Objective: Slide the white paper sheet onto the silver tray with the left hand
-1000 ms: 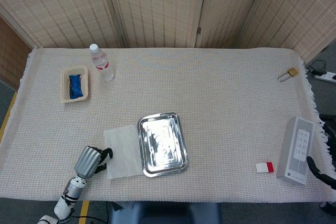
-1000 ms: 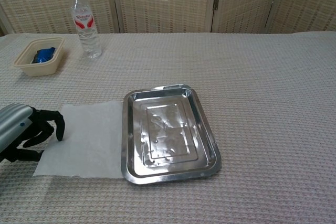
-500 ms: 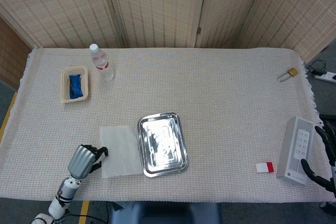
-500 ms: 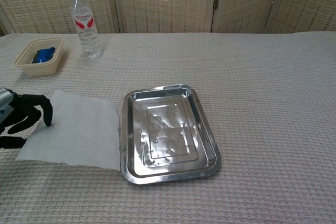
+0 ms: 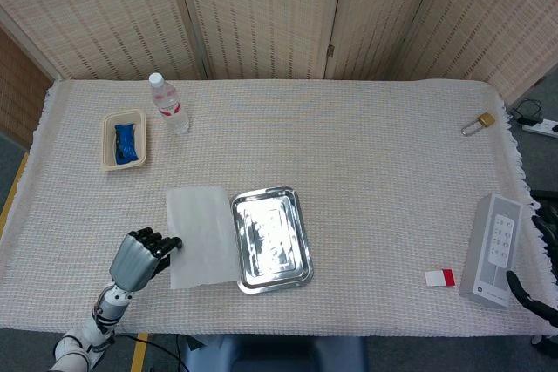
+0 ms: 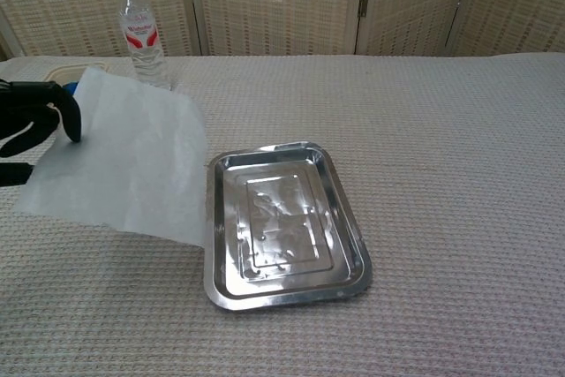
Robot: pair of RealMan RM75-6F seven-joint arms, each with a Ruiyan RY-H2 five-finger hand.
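The white paper sheet (image 5: 202, 234) lies left of the silver tray (image 5: 270, 241), with its right edge at the tray's left rim. In the chest view the paper sheet (image 6: 132, 161) is lifted and tilted, its left edge raised off the cloth and its lower right corner near the tray (image 6: 282, 222). My left hand (image 5: 139, 254) pinches the sheet's left edge between its black fingers; the chest view shows this hand (image 6: 31, 121) at the frame's left border. Only a dark sliver of my right hand (image 5: 526, 291) shows at the head view's right edge, beside a white box.
A water bottle (image 5: 167, 104) and a beige bowl (image 5: 124, 139) with a blue packet stand at the back left. A padlock (image 5: 477, 122) lies at the far right. A white remote-like box (image 5: 493, 248) and a red-and-white card (image 5: 440, 278) sit at the front right.
My left hand has risen and moved away from the front edge, lifting the paper's left side off the cloth. The sheet now stands tilted instead of flat. The tray has stayed put.
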